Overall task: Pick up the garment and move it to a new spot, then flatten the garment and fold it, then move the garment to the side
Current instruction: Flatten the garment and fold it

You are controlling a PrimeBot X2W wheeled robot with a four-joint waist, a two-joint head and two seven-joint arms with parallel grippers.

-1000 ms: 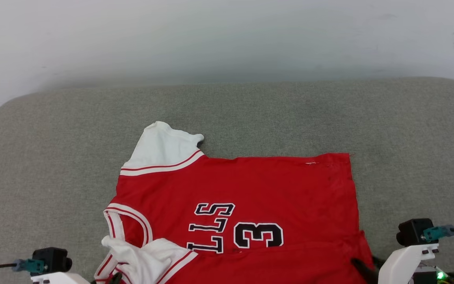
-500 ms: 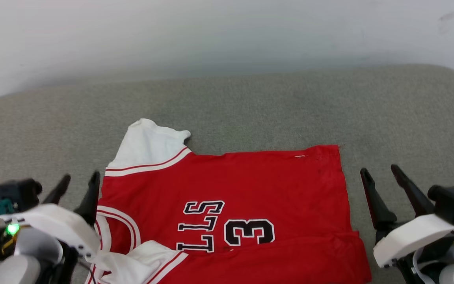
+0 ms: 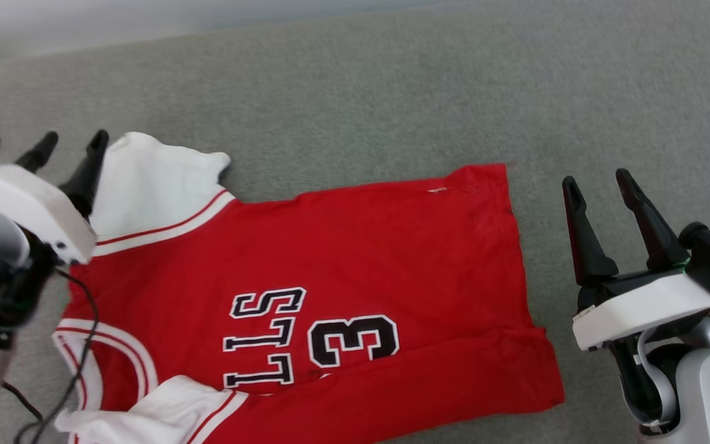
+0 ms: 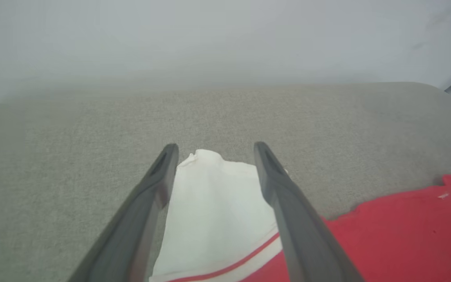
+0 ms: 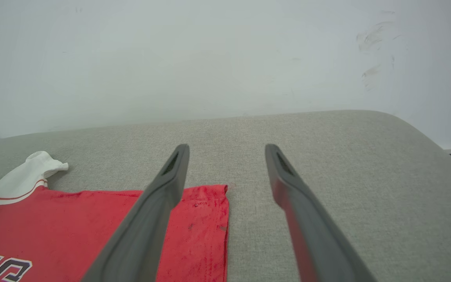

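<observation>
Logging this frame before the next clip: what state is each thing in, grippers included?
garment: lying mostly flat on the grey cushion, near edge folded over
far sleeve: spread flat
near sleeve: crumpled onto the body
left gripper: open, in the air by the far sleeve, holding nothing
right gripper: open, beside the garment, holding nothing

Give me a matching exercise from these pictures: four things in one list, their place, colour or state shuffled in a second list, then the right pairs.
Column one
1. left end effector
2. right end effector
3. near white sleeve
4. number 3

Column two
A. black, outlined white
B. open, beside the red hem, over the grey cushion
C. bunched up by the collar
D. open, at the far white sleeve

Pairs: 1-D, 2-B, 3-C, 4-A
</observation>
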